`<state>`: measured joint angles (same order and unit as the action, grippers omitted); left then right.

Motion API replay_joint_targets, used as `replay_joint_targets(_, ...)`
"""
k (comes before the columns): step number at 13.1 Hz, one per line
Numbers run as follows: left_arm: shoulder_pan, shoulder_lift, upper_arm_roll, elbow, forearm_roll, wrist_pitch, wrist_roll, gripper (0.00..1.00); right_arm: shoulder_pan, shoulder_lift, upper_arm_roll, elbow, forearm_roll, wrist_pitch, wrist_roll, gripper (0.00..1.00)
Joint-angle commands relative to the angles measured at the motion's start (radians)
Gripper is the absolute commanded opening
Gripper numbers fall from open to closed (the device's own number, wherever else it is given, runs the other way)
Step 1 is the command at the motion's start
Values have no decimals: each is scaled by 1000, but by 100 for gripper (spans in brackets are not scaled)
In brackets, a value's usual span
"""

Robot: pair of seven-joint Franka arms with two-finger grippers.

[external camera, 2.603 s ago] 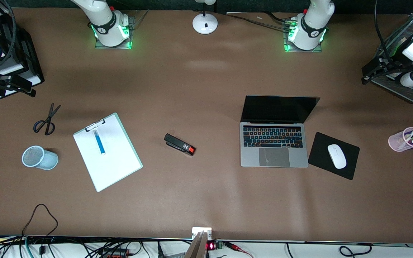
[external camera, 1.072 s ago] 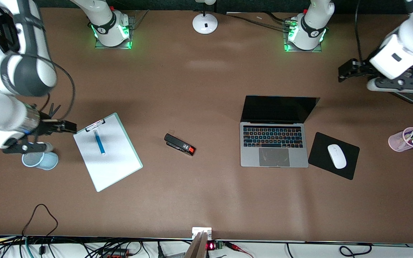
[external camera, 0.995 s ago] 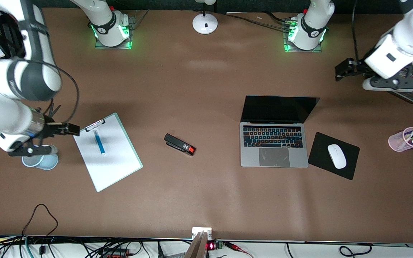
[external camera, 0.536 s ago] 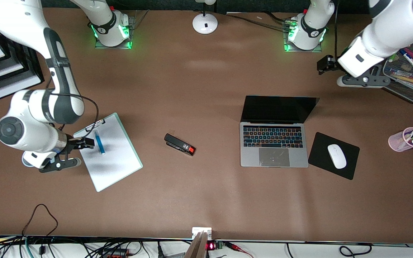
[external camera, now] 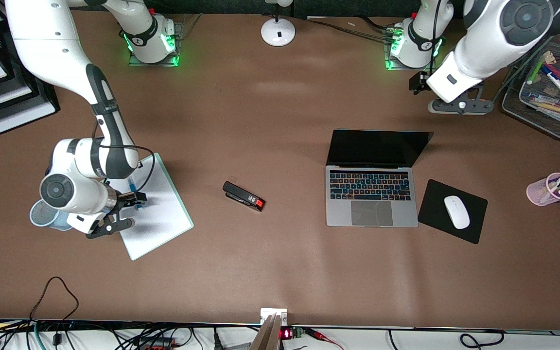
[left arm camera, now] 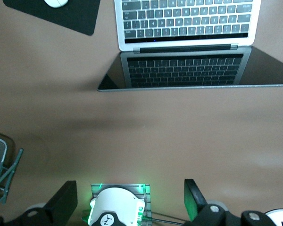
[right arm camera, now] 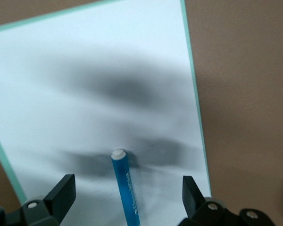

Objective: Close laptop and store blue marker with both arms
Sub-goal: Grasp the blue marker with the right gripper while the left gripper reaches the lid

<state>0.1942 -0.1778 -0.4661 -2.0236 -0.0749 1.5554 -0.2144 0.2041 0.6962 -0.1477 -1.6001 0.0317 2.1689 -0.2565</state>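
The laptop stands open near the left arm's end of the table, its black screen upright; the left wrist view shows its keyboard. My left gripper hangs open and empty over the bare table between the left arm's base and the laptop's lid, its fingers wide apart. The blue marker lies on the white clipboard, pale end outward. My right gripper hovers open just over the marker, one finger on each side, not touching it. The right arm hides most of the marker in the front view.
A black stapler lies mid-table. A white mouse sits on a black pad beside the laptop. A pink pen cup and a mesh tray of markers stand at the left arm's end. A blue mesh cup lies beside the clipboard.
The right arm has swung in from the table's end and come down over the marker. The left arm has moved from the mesh tray toward the laptop's lid. Both grippers stay open.
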Motion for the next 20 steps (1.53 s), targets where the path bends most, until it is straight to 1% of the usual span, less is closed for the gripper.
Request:
replay_joint_targets(1, 7, -34, -63, -43, -22, 8, -74, 100, 0, 3, -3, -11, -9, 14, -21, 99)
replay_joint_targets(2, 7, -34, -71, -50, -20, 9, -92, 100, 3, 6, -3, -11, -9, 14, -21, 96)
replay_joint_targets(3, 7, -34, -72, -61, -20, 11, -94, 100, 2, 11, -3, -9, -9, 14, -21, 90)
replay_joint_targets(5, 5, -34, -72, -79, -22, 9, -94, 100, 3, 16, -3, -9, -7, 17, -20, 84)
replay_joint_targets(6, 5, -34, -88, -90, -22, 2, -94, 100, 5, 19, -1, -9, -7, 22, -20, 83)
replay_joint_targets(8, 5, -34, -94, -105, -22, -8, -95, 100, 9, 29, -3, -8, -7, 29, -21, 83)
replay_joint_targets(9, 5, -34, -98, -118, -22, -8, -95, 100, 8, 31, -3, -6, -7, 31, -21, 77)
replay_joint_targets(11, 5, -34, -100, -136, -22, -8, -95, 100, 6, 31, -3, -7, -7, 31, -21, 71)
replay_joint_targets(13, 5, -32, -106, -151, -22, -5, -95, 100, 6, 37, -1, -8, -7, 31, -21, 68)
replay_joint_targets(14, 5, -34, -108, -167, -22, 2, -95, 100, 8, 39, -1, -8, -7, 32, -21, 63)
replay_joint_targets(15, 5, -32, -108, -170, -22, 6, -95, 100, 6, 39, -1, -8, -7, 32, -21, 60)
replay_joint_targets(18, 2, -31, -112, -205, -23, 64, -95, 100, 8, 40, -1, -8, -4, 32, -21, 54)
replay_joint_targets(20, 2, -19, -132, -236, -29, 151, -95, 100, 8, 40, -1, -8, -4, 32, -21, 51)
